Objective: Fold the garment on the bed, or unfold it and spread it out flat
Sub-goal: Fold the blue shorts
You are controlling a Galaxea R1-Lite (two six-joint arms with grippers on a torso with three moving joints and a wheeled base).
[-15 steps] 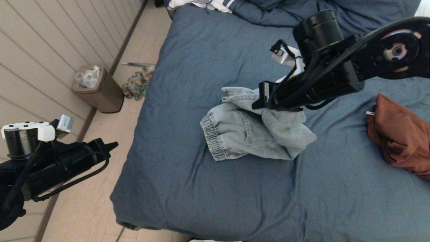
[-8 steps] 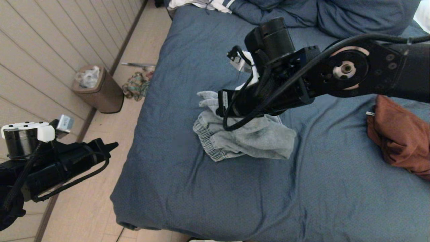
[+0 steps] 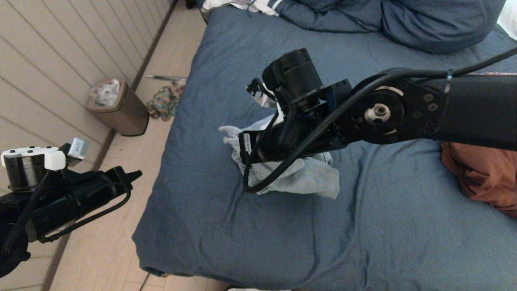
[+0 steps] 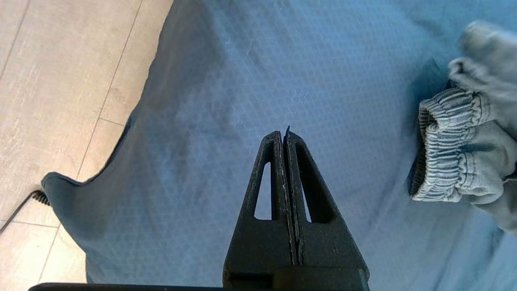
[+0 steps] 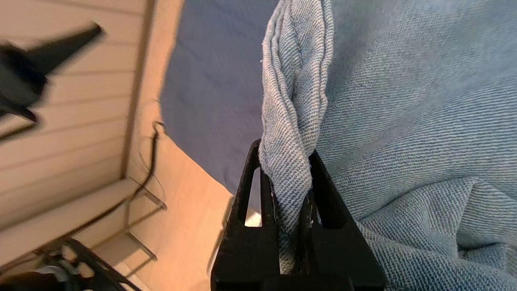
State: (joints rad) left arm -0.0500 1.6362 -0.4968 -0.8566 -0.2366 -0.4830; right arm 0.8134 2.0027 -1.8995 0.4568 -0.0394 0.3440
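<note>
Right arm drags the denim garment toward the bed's left edge

The right gripper (image 5: 287, 169), clamped on a rolled fold of the light denim garment (image 3: 307, 178), has swept leftward across the bed (image 3: 226, 226) in the head view. The garment has slid with it, bunching tighter and hiding more beneath the arm, and the rust-brown garment (image 3: 480, 178) is now partly covered by the forearm.

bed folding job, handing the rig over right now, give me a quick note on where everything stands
Right end effector: shut on a folded edge of the light blue denim garment, held near the middle of the slate-blue bed.
Left end effector: shut, empty, parked off the bed's left edge above the floor.
Rust-brown garment: crumpled at the bed's right side, untouched.
Done: denim gripped and bunched.
Left: denim is neither folded neatly nor spread flat; brown garment not started.
</note>
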